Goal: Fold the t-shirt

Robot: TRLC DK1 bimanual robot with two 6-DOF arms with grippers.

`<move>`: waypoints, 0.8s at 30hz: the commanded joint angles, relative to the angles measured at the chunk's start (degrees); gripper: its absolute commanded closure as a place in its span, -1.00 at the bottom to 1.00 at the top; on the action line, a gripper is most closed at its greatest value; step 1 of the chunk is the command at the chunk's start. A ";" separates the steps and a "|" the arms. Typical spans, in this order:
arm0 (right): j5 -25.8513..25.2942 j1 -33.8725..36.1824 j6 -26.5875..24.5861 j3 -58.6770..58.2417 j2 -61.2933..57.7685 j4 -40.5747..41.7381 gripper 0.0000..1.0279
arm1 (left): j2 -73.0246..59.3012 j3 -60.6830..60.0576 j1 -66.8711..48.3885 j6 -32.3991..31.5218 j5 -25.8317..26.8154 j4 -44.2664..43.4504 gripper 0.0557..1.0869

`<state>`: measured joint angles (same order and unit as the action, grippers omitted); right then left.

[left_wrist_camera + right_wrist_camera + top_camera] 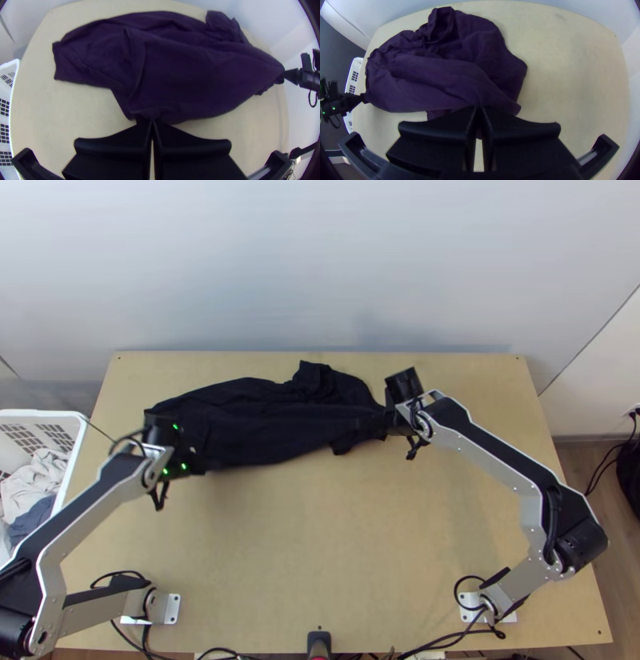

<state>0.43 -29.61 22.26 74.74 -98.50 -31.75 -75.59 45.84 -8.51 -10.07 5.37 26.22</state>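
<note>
Evidently both grippers have hold of the dark t-shirt (264, 424), which lies loosely folded over and creased across the far half of the table (320, 548), drawn out between them. The left gripper (166, 436) is closed on its near edge; in the left wrist view, its two fingers (116, 136) stand together with only a thin slit between, cloth pinched at the tips. The right gripper (392, 420) is closed on the shirt's other end, its fingers (520, 126) nearly together and a bit of fabric showing between them. A bunched fold stands up along the shirt's far side, nearer the right gripper.
</note>
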 commanded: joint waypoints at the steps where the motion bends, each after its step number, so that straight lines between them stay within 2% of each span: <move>1: -0.07 2.01 -0.73 1.55 2.70 -1.30 0.94 | 2.99 13.04 4.65 -0.39 0.08 6.04 0.93; 8: -0.16 4.38 -4.16 11.13 7.80 -7.80 0.94 | 2.91 35.89 9.57 -1.98 0.00 11.66 0.93; 11: -1.74 4.64 -5.65 16.58 9.64 -10.35 0.94 | 1.32 45.30 9.83 -3.91 0.00 14.30 0.93; 17: -13.61 1.04 -14.44 22.47 15.44 -9.56 0.94 | -1.05 61.29 9.48 -6.37 0.00 19.49 0.93; 20: -19.67 -1.42 -20.06 22.29 19.13 -6.75 0.94 | -2.45 68.76 9.39 -6.37 0.00 22.47 0.93; 24: -25.30 -1.77 -26.22 21.32 24.05 -0.68 0.94 | -3.77 77.82 9.74 -6.37 0.00 27.22 0.93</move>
<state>-15.44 -29.39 5.21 94.85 -81.65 -38.54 -77.12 107.81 0.78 -15.88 5.54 47.24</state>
